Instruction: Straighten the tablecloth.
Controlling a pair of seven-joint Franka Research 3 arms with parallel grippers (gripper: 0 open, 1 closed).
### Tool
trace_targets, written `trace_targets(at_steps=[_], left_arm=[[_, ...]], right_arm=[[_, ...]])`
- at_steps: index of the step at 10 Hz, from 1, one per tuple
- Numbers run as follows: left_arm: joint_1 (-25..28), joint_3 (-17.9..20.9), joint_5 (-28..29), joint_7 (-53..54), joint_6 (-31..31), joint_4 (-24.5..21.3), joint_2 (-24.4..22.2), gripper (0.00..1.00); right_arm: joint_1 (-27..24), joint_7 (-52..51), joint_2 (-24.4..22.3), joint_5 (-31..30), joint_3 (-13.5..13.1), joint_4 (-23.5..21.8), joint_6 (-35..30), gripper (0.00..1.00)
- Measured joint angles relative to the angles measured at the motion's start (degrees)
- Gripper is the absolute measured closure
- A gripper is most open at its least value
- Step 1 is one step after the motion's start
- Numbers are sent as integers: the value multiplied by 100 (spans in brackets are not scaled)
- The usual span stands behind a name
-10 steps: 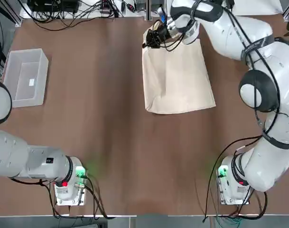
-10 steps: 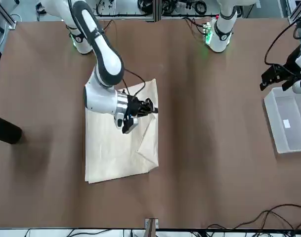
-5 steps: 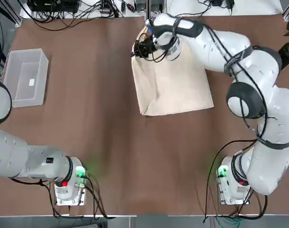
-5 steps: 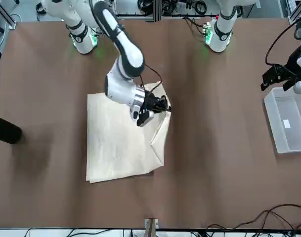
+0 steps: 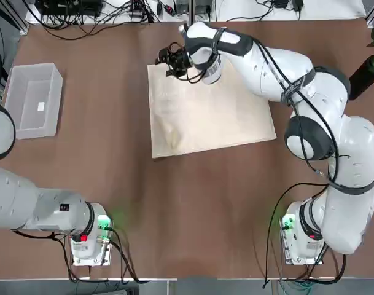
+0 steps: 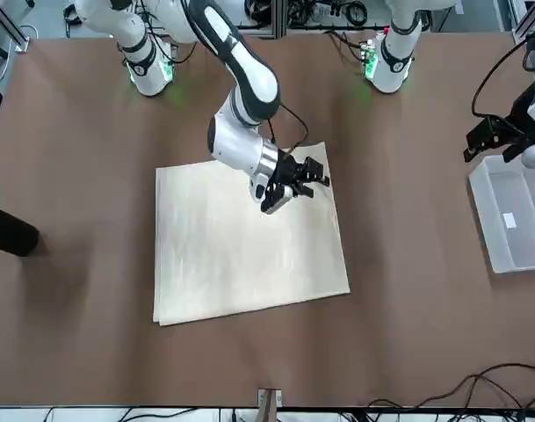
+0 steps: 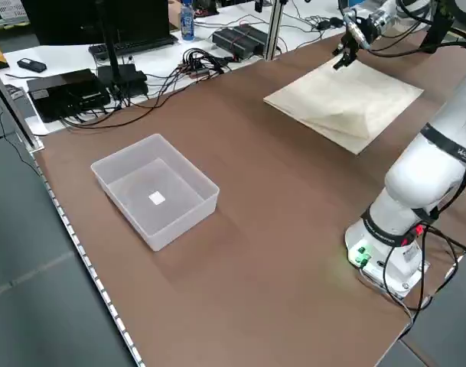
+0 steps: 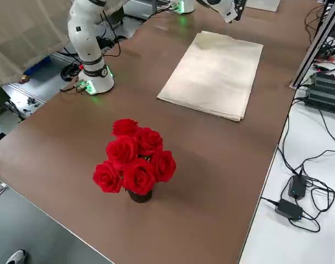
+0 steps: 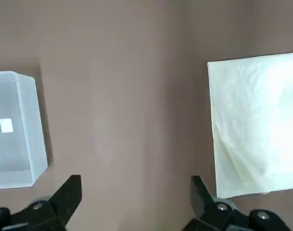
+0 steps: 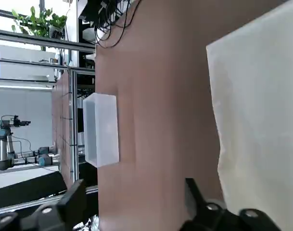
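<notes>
Where R gripper [image 6: 320, 185] hovers, cloth [image 6: 241, 251] (nr)

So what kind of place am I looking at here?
Probably a robotics lab or workshop. Two robot arms are mounted at one big table, with a cloth laid out on it. Behind the bin, black cables tangle across a desk with a monitor.
</notes>
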Motion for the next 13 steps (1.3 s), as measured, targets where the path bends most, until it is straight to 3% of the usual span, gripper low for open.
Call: trace_targets(at_steps=[4,7,11,13], left_arm=[[1,0,0,1,2,0,16,0],[1,-1,0,2,5,0,27,0],[1,-2,0,2,12,6,27,0],[3,-1,0,2,17,10,27,0]], right_arm=[[-448,-13,-45,-275,-87,-66,-101,0],[-1050,-13,-395,-1088,-118,-273,-932,0],[-2357,-22,-1133,-3195,-157,-541,-3056,0],[-3015,-34,-1545,-4339,-160,-549,-3770,0]])
